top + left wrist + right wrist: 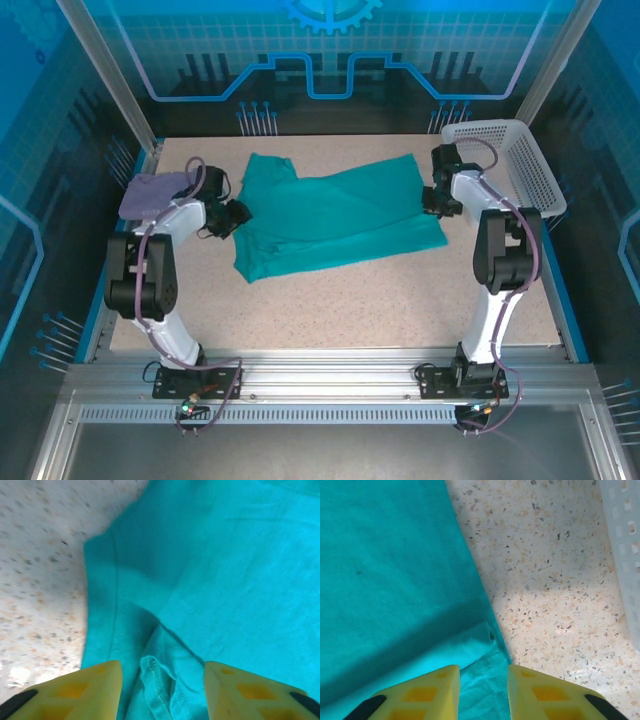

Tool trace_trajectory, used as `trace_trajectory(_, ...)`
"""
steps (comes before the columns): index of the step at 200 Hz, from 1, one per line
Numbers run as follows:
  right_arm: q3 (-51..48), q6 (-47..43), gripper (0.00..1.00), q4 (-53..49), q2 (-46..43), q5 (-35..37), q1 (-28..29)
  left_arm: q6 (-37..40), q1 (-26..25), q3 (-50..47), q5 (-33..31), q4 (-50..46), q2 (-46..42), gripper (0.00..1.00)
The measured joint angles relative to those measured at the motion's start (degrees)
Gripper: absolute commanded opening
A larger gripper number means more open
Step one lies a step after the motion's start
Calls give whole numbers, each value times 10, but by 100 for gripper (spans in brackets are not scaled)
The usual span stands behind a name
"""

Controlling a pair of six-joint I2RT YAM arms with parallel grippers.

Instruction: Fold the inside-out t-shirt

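The inside-out t-shirt [335, 215], plain teal-green, lies partly folded across the middle of the table. My left gripper [236, 216] sits low at its left edge. In the left wrist view this gripper [162, 692] is open, and a stitched hem fold of the t-shirt [165, 680] lies between the yellow fingers [92, 690]. My right gripper [433, 199] is at the shirt's right edge. In the right wrist view it [483, 695] is open with a narrower gap, and the hemmed edge of the t-shirt [485, 680] lies between its fingers [432, 692].
A lavender-purple folded garment [150, 193] lies at the far left beside the left arm. A white perforated basket [510, 160] stands at the back right, its wall [625, 550] close to the right gripper. Bare speckled tabletop [350, 300] stretches in front of the shirt.
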Motion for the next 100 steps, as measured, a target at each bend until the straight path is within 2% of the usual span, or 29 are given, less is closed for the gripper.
trace_trajectory(24, -56, -4, 38, 2, -71, 9, 27, -11, -16, -83, -16, 19, -120, 58)
trace_trajectory(51, -103, -4, 38, 4, -136, -19, 45, -20, -94, -153, -10, 44, -230, 59)
trace_trajectory(67, -104, -4, 37, 4, -128, -49, 44, -30, -120, -179, 9, 64, -236, 58)
trace_trajectory(100, -88, -9, 33, -6, -46, -82, 44, -29, -120, -207, 16, 73, -195, 58)
